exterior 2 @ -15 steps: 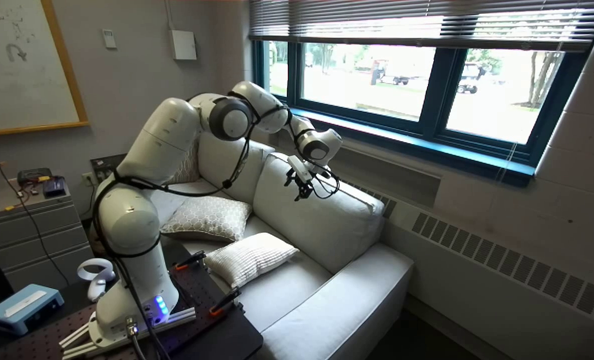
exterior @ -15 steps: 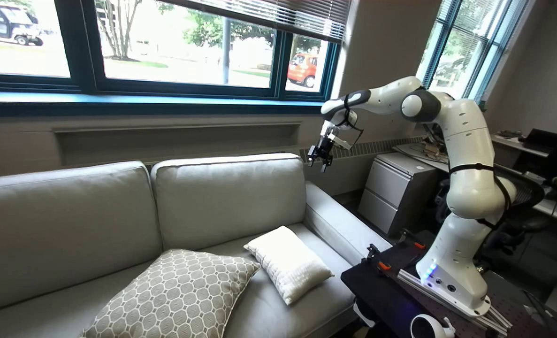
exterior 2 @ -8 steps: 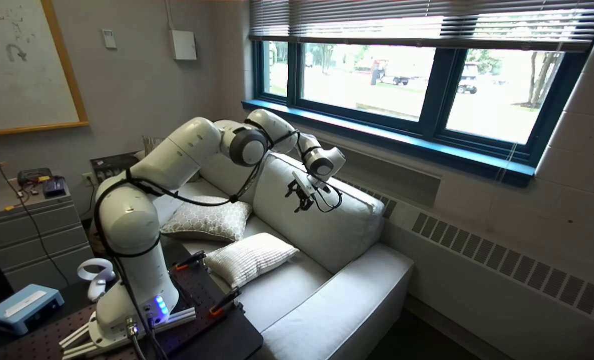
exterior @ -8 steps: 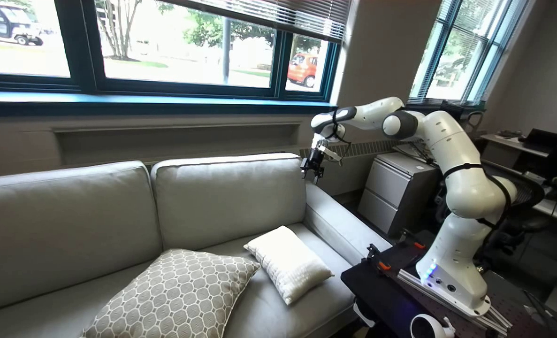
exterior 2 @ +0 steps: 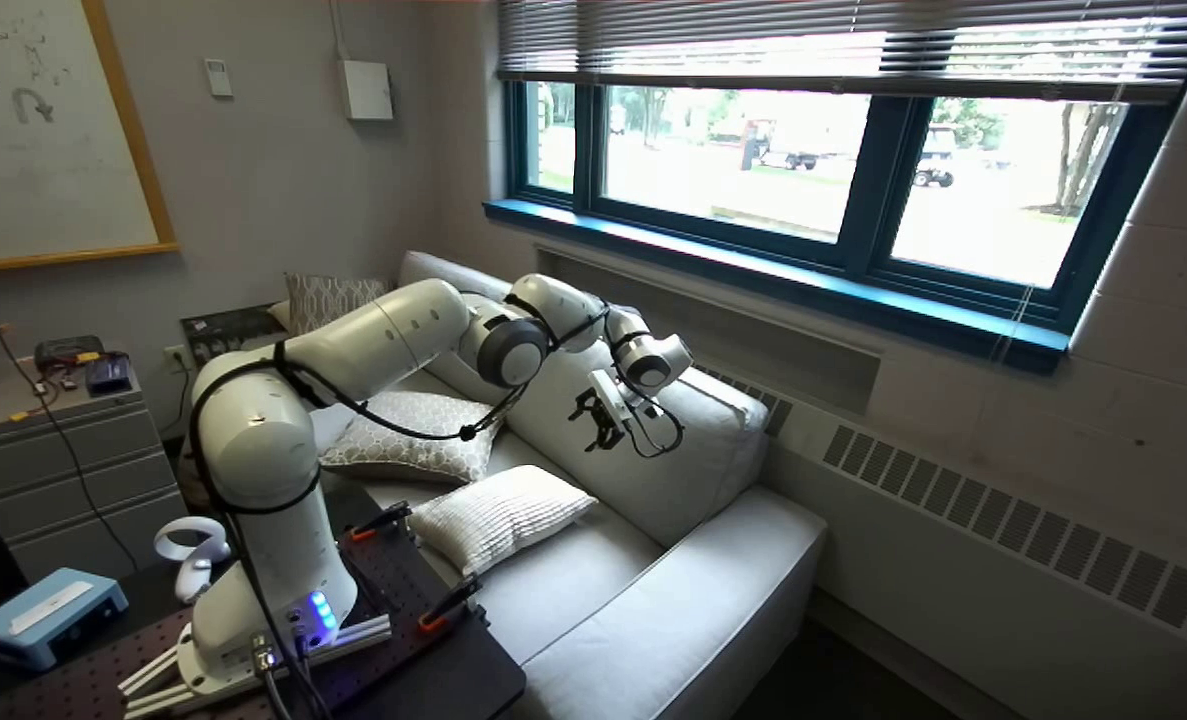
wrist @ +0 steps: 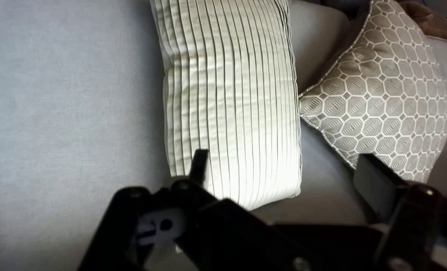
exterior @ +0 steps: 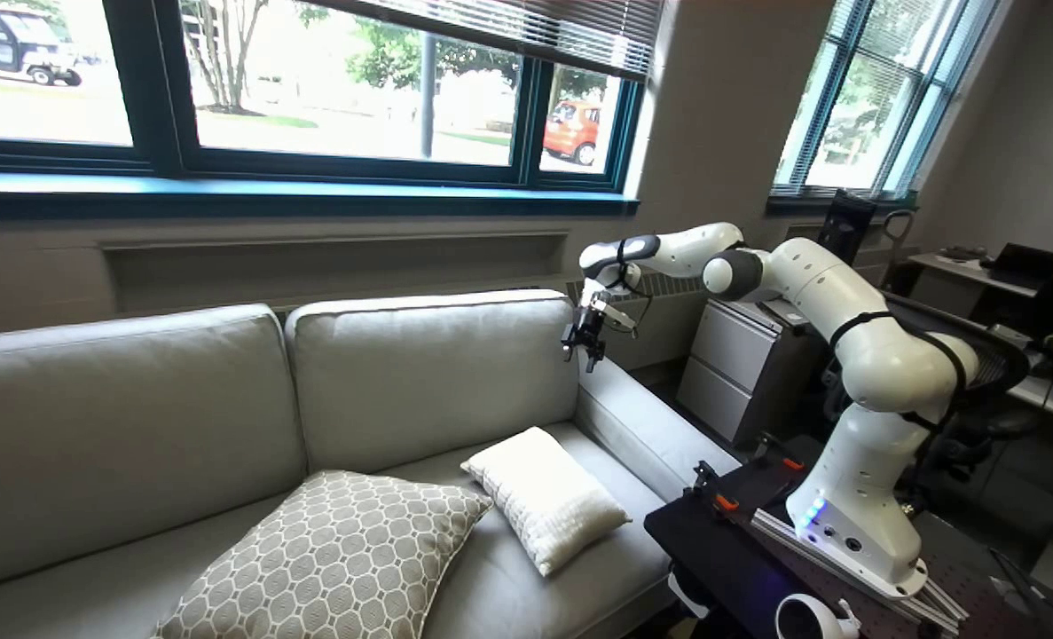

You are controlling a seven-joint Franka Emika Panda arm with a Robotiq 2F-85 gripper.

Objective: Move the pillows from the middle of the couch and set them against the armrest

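Note:
The small white ribbed pillow (exterior: 544, 499) lies flat on the couch (exterior: 437, 377) seat, close to the armrest (exterior: 646, 426) but apart from it. Beside it, on the side away from that armrest, rests the larger lattice-patterned pillow (exterior: 335, 555); in the wrist view its corner touches or nearly touches the white pillow (wrist: 231, 94). My gripper (exterior: 578, 357) hangs in the air above the seat, in front of the back cushion. Its two fingers stand wide apart in the wrist view, with nothing held. The left finger (wrist: 199, 165) overlaps the white pillow's near end there.
A black table (exterior 2: 453, 650) with clamps carries the arm base beside the couch's front. A grey cabinet (exterior: 726, 364) stands behind the armrest. Another patterned cushion (exterior 2: 328, 298) sits at the couch's far end. The window wall runs behind the backrest.
The arm has come down steadily, and my gripper is lower, shifted slightly toward the couch's middle in an exterior view. Both pillows have stayed where they were, and the fingers remain apart.

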